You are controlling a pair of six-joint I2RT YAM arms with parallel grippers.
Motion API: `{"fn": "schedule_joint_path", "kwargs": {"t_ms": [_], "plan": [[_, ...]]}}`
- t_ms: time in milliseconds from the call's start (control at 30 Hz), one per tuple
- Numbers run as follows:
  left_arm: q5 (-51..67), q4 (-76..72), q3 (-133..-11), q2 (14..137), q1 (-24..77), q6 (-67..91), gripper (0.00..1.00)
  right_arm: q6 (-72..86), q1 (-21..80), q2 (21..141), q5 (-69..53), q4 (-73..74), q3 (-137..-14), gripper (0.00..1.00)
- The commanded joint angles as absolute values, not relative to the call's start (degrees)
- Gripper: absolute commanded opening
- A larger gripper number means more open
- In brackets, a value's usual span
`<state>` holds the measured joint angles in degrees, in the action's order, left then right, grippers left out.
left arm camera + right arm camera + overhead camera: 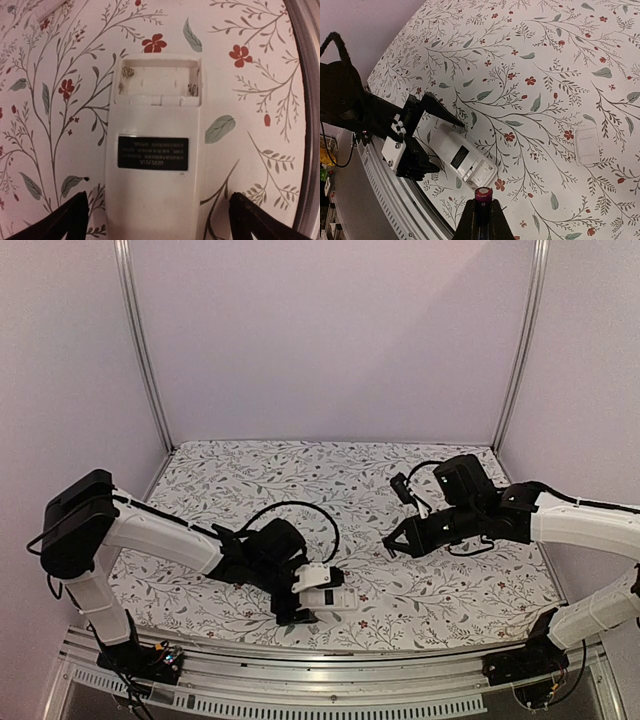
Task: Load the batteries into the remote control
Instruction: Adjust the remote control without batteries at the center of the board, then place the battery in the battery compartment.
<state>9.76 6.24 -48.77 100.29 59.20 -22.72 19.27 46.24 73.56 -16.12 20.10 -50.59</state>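
The remote control (152, 150) lies back-up at the near middle of the tabletop (300, 475), its open bay (157, 80) pointing right. The left fingers (65, 220) are spread either side of its other end, not gripping, likely to stop it sliding. The right fingers (467, 225) pinch one battery (483, 194) end-on, to the remote's right. Only the right wrist view shows the whole loose cover (586, 145), well apart; only the left wrist view shows the bay empty.
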Motion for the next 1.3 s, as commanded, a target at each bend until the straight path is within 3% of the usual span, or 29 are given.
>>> {"fn": "schedule_joint_path", "kwargs": {"t_ms": [0, 200, 433, 767, 1267], "plan": [[6.8, 8.2, -50.1, 102.2, 61.2, -19.9, 0.92, 18.9, 46.7, 73.0, -15.1, 20.3, -49.8, 0.0], [8.1, 9.2, -48.2, 101.2, 64.1, -16.0, 0.73, 19.4, 46.7, 71.8, -13.9, 21.1, -49.3, 0.0], [5.5, 8.6, -48.2, 101.0, 66.1, -12.4, 0.66, 22.7, 46.6, 72.0, -11.7, 21.2, -48.9, 0.0], [4.2, 9.0, -48.6, 101.4, 67.3, -8.7, 0.68, 24.7, 47.3, 74.6, -15.1, 20.7, -48.3, 0.0], [5.2, 6.4, -47.0, 94.8, 67.2, -5.9, 0.89, 29.3, 51.2, 83.8, -13.1, 31.9, -55.4, 0.0]]}}
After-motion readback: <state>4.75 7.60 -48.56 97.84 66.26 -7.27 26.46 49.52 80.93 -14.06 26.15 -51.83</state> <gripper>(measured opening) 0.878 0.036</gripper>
